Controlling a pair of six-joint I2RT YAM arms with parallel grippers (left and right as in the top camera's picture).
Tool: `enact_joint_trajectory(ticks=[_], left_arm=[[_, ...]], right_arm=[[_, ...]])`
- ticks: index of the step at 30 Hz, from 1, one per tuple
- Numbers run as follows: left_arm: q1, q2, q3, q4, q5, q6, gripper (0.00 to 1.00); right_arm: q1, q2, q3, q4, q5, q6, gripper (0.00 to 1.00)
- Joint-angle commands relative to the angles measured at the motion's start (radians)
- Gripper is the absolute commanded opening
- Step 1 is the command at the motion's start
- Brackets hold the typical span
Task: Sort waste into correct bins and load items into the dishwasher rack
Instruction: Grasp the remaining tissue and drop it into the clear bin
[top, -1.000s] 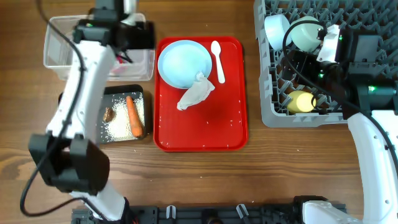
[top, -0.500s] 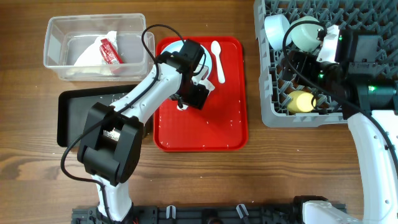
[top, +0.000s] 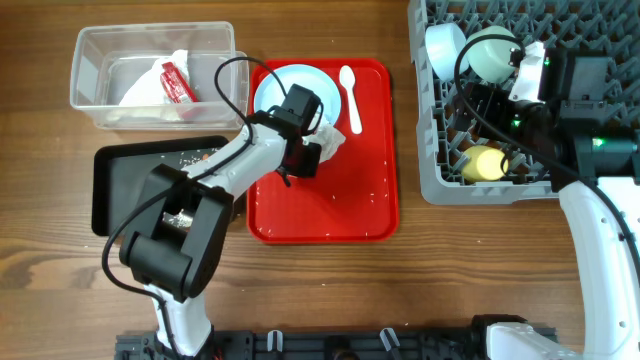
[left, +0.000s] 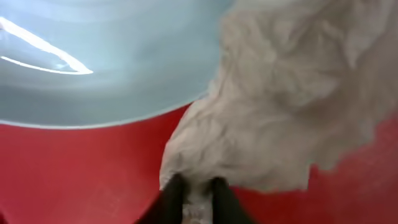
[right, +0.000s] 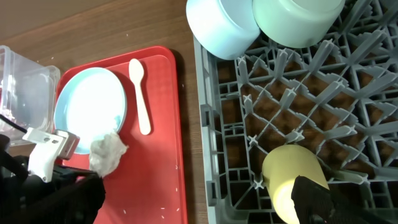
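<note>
A crumpled white tissue (top: 326, 140) lies on the red tray (top: 340, 200), its top edge against the pale-blue plate (top: 285, 92). My left gripper (top: 301, 160) is down at the tissue's lower left end. In the left wrist view the left gripper (left: 197, 199) is shut on the tissue (left: 280, 112), with paper pinched between the two dark fingers (left: 174, 198). The right gripper (top: 482, 107) hangs open over the grey dishwasher rack (top: 430, 190), one finger (right: 314, 198) in front of the yellow cup (right: 287, 171). Two pale bowls (top: 445, 45) (top: 495, 52) sit in the rack.
A white spoon (top: 348, 92) lies on the red tray right of the plate. The clear tub (top: 95, 95) at the back left holds a red wrapper (top: 175, 82) and white tissue. The black tray (top: 125, 190) sits below it, partly under my left arm. Rice grains dot the red tray.
My left arm swung from over the clear tub to the red tray, came down at the tissue and closed its fingers on it. The right arm has not moved.
</note>
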Motion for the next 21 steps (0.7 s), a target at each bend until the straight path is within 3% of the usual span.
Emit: enact_joint_trajectory(ticks=[1,9,13,17,21], left_arm=[[-0.006,0.002,-0.021,-0.011,0.020,-0.023,0.04],[-0.005,-0.244,0.098,-0.123,0.016,-0.023,0.04],[0.026,-0.427,0.101,-0.033,-0.140,-0.023,0.04],[0.128,-0.455,0.100,0.084,-0.441,-0.023,0.04],[0.280,-0.354,0.100,0.223,-0.459,-0.023,0.04]], right_arm=[[0.000,0.013,0.001,-0.001,0.003,-0.014,1.00],[0.000,0.013,0.001,-0.002,0.003,-0.013,1.00],[0.000,0.013,0.001,-0.001,0.002,-0.012,1.00],[0.000,0.013,0.001,0.000,0.002,-0.010,1.00],[0.000,0.013,0.001,-0.005,0.002,-0.010,1.00]])
